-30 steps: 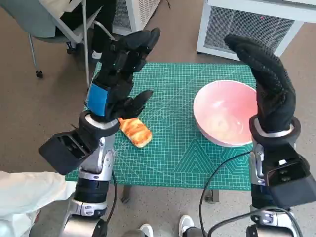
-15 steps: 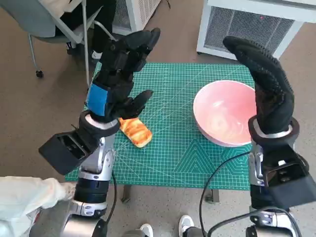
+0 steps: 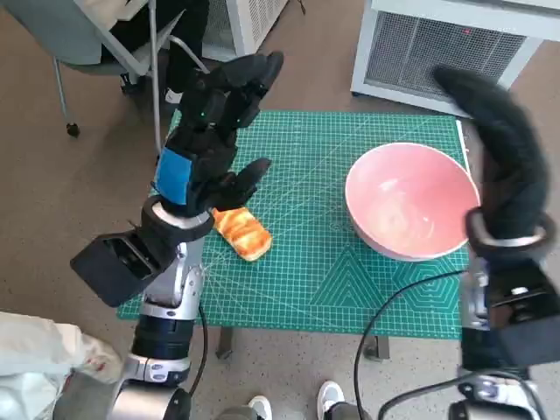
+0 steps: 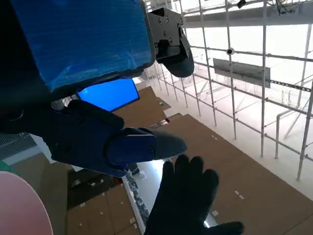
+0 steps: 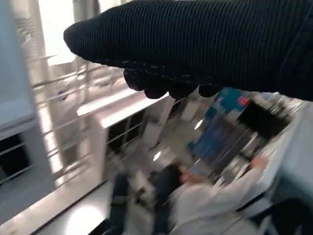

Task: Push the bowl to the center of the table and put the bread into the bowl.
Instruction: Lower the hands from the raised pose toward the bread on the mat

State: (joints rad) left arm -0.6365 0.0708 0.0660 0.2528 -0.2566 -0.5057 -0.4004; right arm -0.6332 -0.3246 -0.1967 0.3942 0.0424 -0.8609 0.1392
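A pink bowl stands on the right part of the green cutting mat. A golden piece of bread lies on the mat's left part. My left hand is raised above the bread, fingers spread upward, holding nothing. My right hand, in its black glove, is raised upright just right of the bowl, blurred, holding nothing. In the left wrist view my left hand fills the picture, the gloved right hand shows beyond it, and a pink edge of the bowl shows in a corner. The right wrist view shows my right hand, with the blurred room behind it.
A white grilled unit stands behind the table on the right. A chair stands at the back left. A person's pale sleeve shows at the lower left, and feet below the table's front edge.
My right hand has swung to the right, away from over the bowl's rim, and is blurred. The left hand, bread and bowl stay put. The pale sleeve has drawn back leftward.
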